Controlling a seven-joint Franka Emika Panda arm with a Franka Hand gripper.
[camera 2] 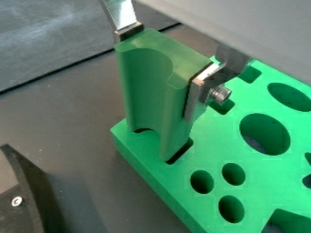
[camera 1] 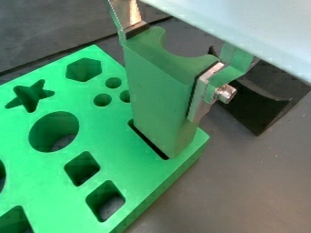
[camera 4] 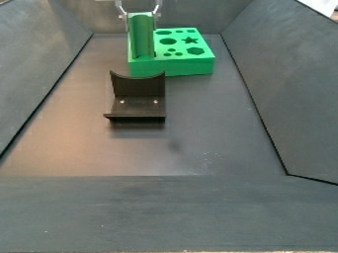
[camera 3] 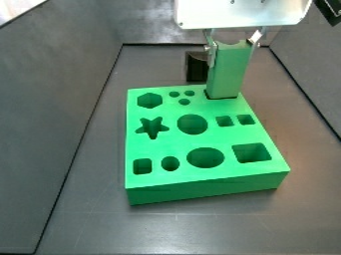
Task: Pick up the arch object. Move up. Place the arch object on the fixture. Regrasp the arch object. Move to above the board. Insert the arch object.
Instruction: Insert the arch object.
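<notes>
Gripper: two-finger parallel-jaw gripper [camera 1: 165, 62] with flat silver plates, above the board's edge; plates pinch the upper end of the arch object from opposite sides.
Arch object: tall light-green plastic piece [camera 1: 162, 96] with a curved cut-out at its top, held upright; its lower end sits in a slot at the board's edge, seen in both wrist views [camera 2: 158, 100].
Board: large bright green rectangular slab [camera 3: 200, 149] with star, hexagon, round and square holes.
Fixture: dark L-shaped bracket on a base plate [camera 4: 134, 96], just beside the board, empty.
Stage (judged): insertion under way; depth of seating cannot be told.
Risk: a slight tilt could jam the piece against the slot wall; pressing then could shift the board.
Risk: letting go early could leave it leaning.
</notes>
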